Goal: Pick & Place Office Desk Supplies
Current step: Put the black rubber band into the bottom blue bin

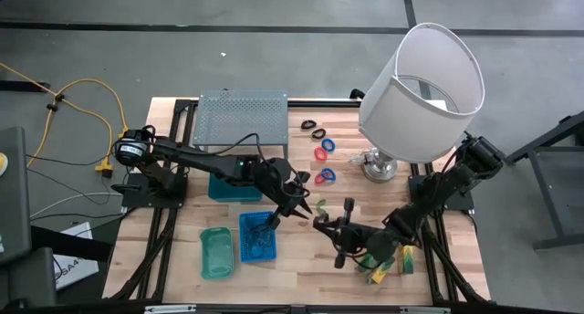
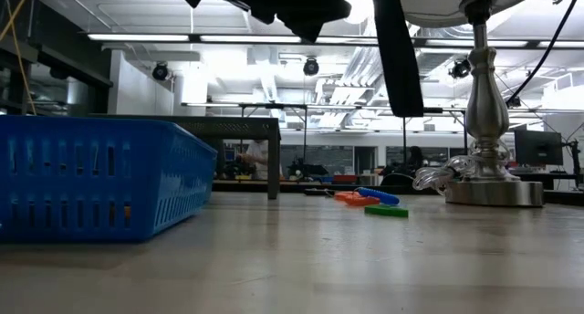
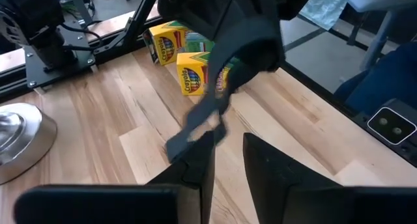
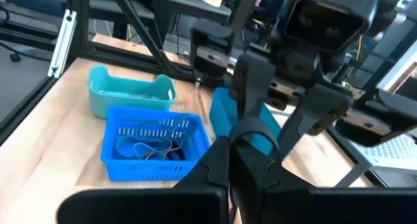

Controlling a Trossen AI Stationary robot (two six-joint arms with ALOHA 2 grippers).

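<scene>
Handover of a black band (image 3: 215,107) appears to be the step in hand.

High view: left gripper (image 1: 299,207) and right gripper (image 1: 321,225) meet mid-worktop, beside the blue basket (image 1: 255,216). The teal tray (image 1: 203,250) sits nearer the left edge and the lamp (image 1: 420,86) stands toward the right edge, well apart.

Low view: small coloured items on the worktop between basket and lamp base.

Left wrist view: left gripper's fingers stand apart, with the band's end at one fingertip. Crayon packets (image 3: 192,71) lie beyond.

Right wrist view: right gripper (image 4: 231,152) is clenched on the band.

Next move, in my judgement: left closes, right releases, then a short carry over the basket rim.
</scene>
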